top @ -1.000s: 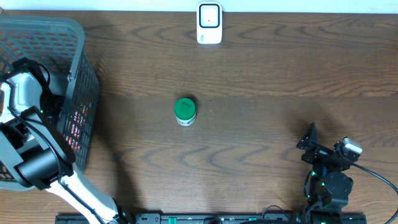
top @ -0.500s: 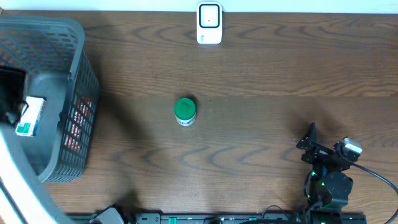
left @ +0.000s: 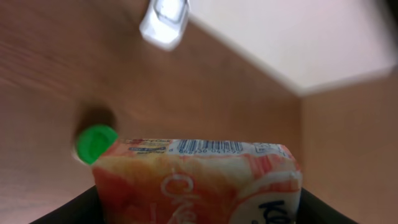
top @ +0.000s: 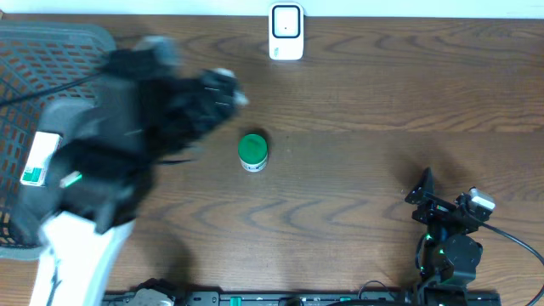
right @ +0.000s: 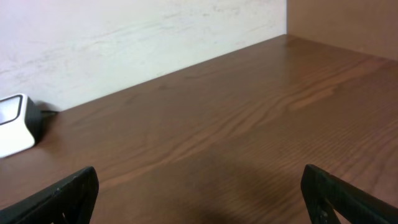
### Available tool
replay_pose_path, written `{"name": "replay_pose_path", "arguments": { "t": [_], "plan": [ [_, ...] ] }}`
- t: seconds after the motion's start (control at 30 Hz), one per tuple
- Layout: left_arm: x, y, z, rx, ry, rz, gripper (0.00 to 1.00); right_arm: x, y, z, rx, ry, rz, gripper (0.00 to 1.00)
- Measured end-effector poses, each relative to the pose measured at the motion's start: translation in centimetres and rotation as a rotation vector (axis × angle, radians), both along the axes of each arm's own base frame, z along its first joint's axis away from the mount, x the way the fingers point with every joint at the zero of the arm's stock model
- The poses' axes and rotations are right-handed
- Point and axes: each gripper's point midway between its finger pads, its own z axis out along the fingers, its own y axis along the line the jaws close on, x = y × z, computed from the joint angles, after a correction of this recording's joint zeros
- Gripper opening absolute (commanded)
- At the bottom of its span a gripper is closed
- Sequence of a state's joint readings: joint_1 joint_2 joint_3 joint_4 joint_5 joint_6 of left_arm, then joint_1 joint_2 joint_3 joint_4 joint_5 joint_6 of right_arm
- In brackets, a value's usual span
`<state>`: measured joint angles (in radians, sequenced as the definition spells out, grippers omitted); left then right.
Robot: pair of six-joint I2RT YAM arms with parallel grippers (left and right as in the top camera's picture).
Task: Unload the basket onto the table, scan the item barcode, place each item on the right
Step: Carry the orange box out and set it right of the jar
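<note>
Left pincer (left: 199, 211) is shown in its own wrist view clamped on an orange-and-white pack (left: 198, 183), which is held crosswise between the two dark fingers at the lower corners. The barcode (left: 205, 147) is printed along the edge of the pack farthest from the pincer and faces up toward the lens. Ahead of the pincer and up to the left, the white scanner (left: 165, 22) is seen blurred; nearer, just past the pack's left corner, a green-lidded jar (left: 95, 142) stands on the desk (left: 236, 93).

From overhead, the left arm (top: 136, 127) is rendered as a dark smear between the basket (top: 51, 42) and the jar, so the pack itself cannot be made out there. A white box with green print (top: 34, 161) lies in the basket behind the arm. The scanner is well apart from the arm, ahead and to the right.

In the right wrist view, the right pincer (right: 199, 208) is spread wide with nothing between its fingers, and only bare desk and the scanner at far left are seen.

The carrying step is judged to be in hand: the pack is gripped but not yet at the scanner. For the next move, the pack is to be carried past the jar and set down on the desk and let go.
</note>
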<state>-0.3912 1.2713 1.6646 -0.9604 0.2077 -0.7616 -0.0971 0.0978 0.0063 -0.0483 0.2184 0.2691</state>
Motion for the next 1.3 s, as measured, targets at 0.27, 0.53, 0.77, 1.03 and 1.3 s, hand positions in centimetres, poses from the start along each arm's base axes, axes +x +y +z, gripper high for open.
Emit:
{"name": "replay_pose_path", "arguments": {
  "t": [0.27,0.53,0.77,1.03,1.3],
  "plan": [
    [1.2,-13.5,-13.2,0.365,0.129,-0.354,0.7,0.0,0.0,0.0,0.0,0.0,0.0,0.99],
    [2.6,-18.5,-26.4,0.688,0.157,-0.593,0.7,0.0,0.0,0.0,0.0,0.0,0.0,0.99],
    [3.2,-18.2,-32.0,0.872,0.143,-0.788,0.71,0.0,0.0,0.0,0.0,0.0,0.0,0.99],
    [1.0,-15.2,-33.0,1.059,0.186,-1.061,0.89,0.0,0.0,0.0,0.0,0.0,0.0,0.99],
    [0.3,-12.5,-32.8,1.195,0.233,-1.148,0.95,0.0,0.0,0.0,0.0,0.0,0.0,0.99]
  ]
}}
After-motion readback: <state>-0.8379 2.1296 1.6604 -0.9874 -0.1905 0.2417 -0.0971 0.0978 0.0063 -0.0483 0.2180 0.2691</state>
